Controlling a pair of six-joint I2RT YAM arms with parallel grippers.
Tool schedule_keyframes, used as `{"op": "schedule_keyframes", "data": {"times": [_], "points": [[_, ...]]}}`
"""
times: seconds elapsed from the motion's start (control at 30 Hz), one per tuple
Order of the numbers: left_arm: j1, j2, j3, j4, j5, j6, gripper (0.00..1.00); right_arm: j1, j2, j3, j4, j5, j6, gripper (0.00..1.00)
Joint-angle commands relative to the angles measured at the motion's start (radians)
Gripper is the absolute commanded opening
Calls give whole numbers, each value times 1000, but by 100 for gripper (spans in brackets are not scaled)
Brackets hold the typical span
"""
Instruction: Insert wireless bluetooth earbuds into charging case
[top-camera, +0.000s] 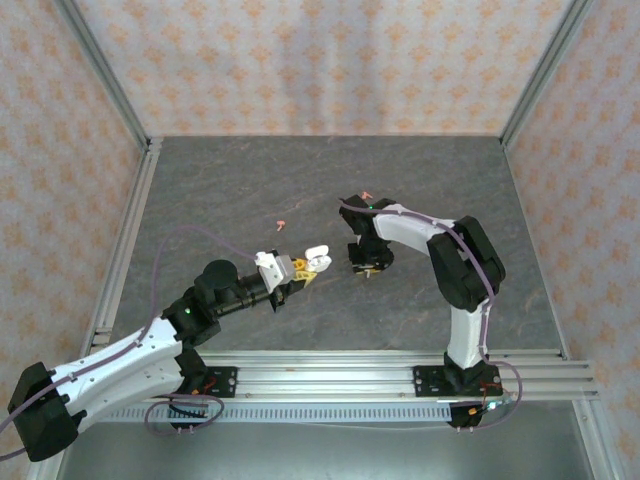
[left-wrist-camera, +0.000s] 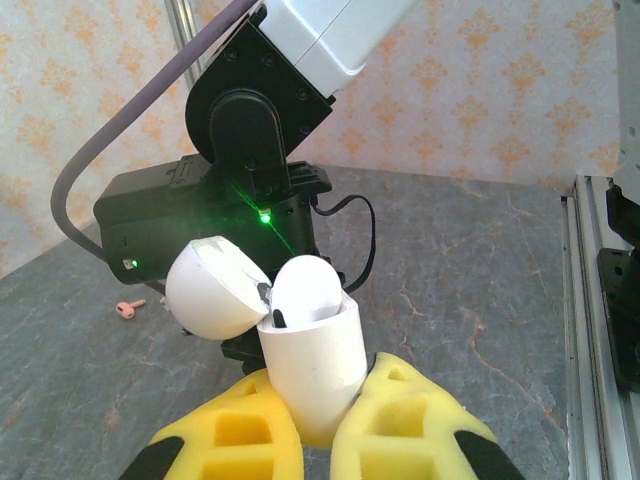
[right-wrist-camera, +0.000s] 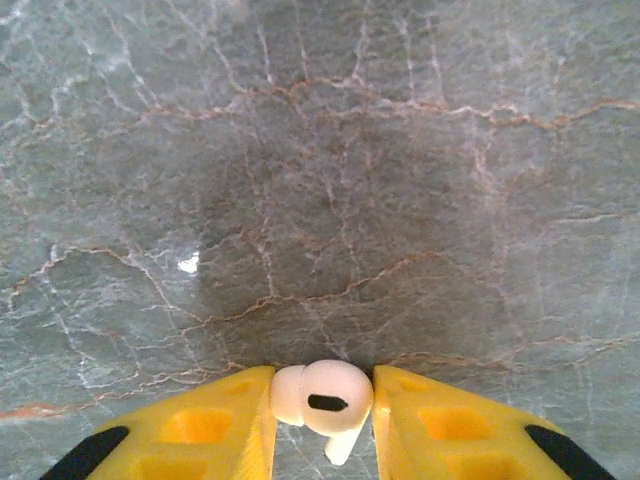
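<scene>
My left gripper (left-wrist-camera: 318, 420) is shut on a white charging case (left-wrist-camera: 310, 350), held upright above the table. Its lid (left-wrist-camera: 212, 290) is flipped open to the left, and one white earbud (left-wrist-camera: 305, 290) sits in the case. From above, the case (top-camera: 316, 258) sticks out of the left gripper (top-camera: 298, 270) toward the right arm. My right gripper (right-wrist-camera: 323, 385) points down at the table. Both its yellow fingers (right-wrist-camera: 215, 420) press on a second white earbud (right-wrist-camera: 322, 398), stem toward the camera. A short way right of the case hangs the right gripper (top-camera: 366, 268).
A pink earbud (top-camera: 281, 224) lies on the grey stone table (top-camera: 250, 180) behind the case. Another pink earbud (top-camera: 366, 194) lies behind the right arm. Aluminium rails (top-camera: 330, 375) run along the near edge.
</scene>
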Motion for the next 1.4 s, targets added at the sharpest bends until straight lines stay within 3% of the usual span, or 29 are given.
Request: {"op": "schedule_keyframes", "data": {"times": [0.0, 0.27, 0.63, 0.9, 1.37], "points": [[-1, -8, -4, 12, -11, 8, 0, 5, 6, 12, 3, 5, -3, 30], [-2, 7, 4, 27, -7, 4, 0, 4, -95, -17, 27, 60, 24, 22], [-2, 75, 63, 48, -12, -12, 0, 13, -449, -143, 199, 181, 91, 20], [-1, 164, 132, 75, -35, -53, 0, 107, -676, -202, 360, 243, 44, 20], [0, 226, 197, 82, -116, -137, 0, 221, -851, -288, 591, 184, -69, 18]]}}
